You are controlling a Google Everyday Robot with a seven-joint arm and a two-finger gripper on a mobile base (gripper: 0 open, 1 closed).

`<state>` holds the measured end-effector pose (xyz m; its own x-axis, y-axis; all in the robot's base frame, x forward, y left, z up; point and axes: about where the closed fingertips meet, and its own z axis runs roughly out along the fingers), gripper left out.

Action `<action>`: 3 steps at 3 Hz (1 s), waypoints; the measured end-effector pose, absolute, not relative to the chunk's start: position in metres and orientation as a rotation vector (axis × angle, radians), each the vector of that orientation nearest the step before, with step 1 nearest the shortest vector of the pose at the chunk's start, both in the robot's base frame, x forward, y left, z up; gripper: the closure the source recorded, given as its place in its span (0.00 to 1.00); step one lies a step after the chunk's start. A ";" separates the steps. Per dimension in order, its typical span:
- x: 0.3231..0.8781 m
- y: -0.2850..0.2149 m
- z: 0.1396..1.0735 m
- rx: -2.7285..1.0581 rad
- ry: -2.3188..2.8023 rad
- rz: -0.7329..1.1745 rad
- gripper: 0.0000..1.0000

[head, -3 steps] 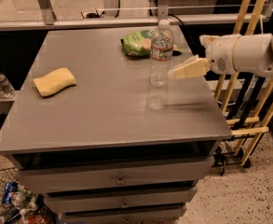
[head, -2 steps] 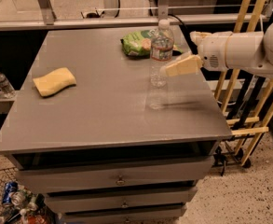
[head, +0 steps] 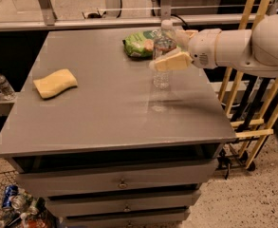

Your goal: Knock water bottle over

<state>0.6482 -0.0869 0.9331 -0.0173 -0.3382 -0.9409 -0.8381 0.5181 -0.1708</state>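
One water bottle [head: 162, 77] stands upright near the table's [head: 105, 118] right edge, toward the back corner. The gripper [head: 172, 61] reaches in from the right across the bottle's middle; its jaws are still mostly open but closing. A green snack bag [head: 137, 42] lies just behind the bottle, and a yellow sponge [head: 55, 83] lies near the left edge.

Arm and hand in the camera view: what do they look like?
The arm is off-white, with bulky rounded casings and a cylindrical wrist bearing a small dark mark. No loose cables show on it. The hand, beside the tall clear plastic water bottle at the far right of the grey table, is pale cream-yellow and wedge-shaped.
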 end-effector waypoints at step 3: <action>0.649 -0.073 0.943 -1.192 1.497 0.480 0.88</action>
<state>0.6490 -0.0727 0.9433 0.1162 -0.4141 -0.9028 -0.8618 0.4099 -0.2989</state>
